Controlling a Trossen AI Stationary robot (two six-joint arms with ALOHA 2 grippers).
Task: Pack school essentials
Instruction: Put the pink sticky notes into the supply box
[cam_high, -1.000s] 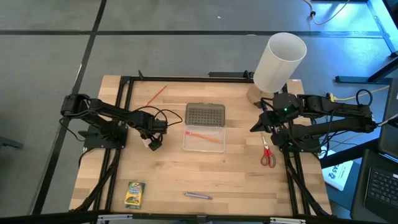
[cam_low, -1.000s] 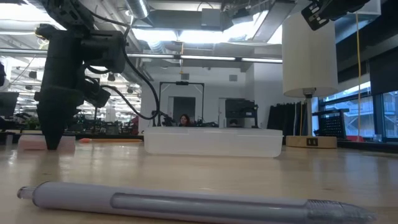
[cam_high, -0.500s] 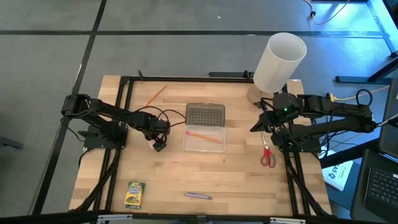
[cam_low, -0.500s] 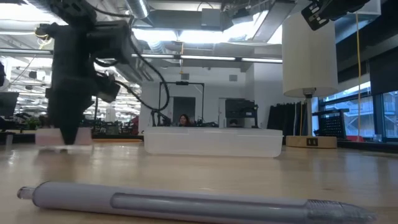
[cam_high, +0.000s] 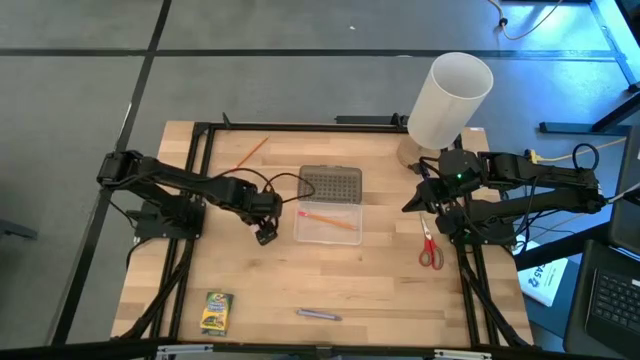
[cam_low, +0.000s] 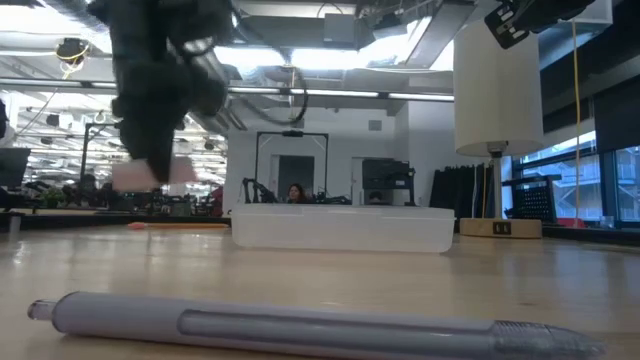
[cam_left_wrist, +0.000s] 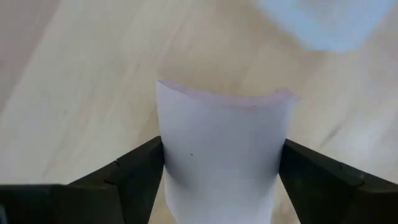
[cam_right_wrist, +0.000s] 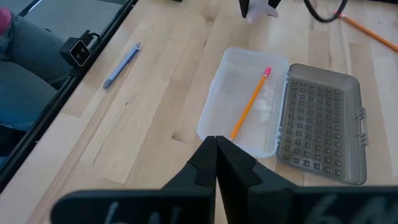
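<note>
Pale pink, the eraser (cam_left_wrist: 221, 155) sits clamped between our left fingers (cam_left_wrist: 134, 171), lifted clear of the bench (cam_high: 380, 290) just beside the open case (cam_high: 327, 222). We should carry it level over the tray and lower before letting go, clear of the pencil (cam_right_wrist: 250, 102) inside. Its long axis runs level, across the way our fingers point. Our right fingers (cam_right_wrist: 214, 163), pressed together, wait near the scissors (cam_high: 430, 245).

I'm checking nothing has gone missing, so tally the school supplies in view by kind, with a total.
Pencils: 2, one in the clear case, one on the table
Eraser: 1, in the left gripper
Scissors: 1
Crayon box: 1
Pen: 1
Total: 6
</note>
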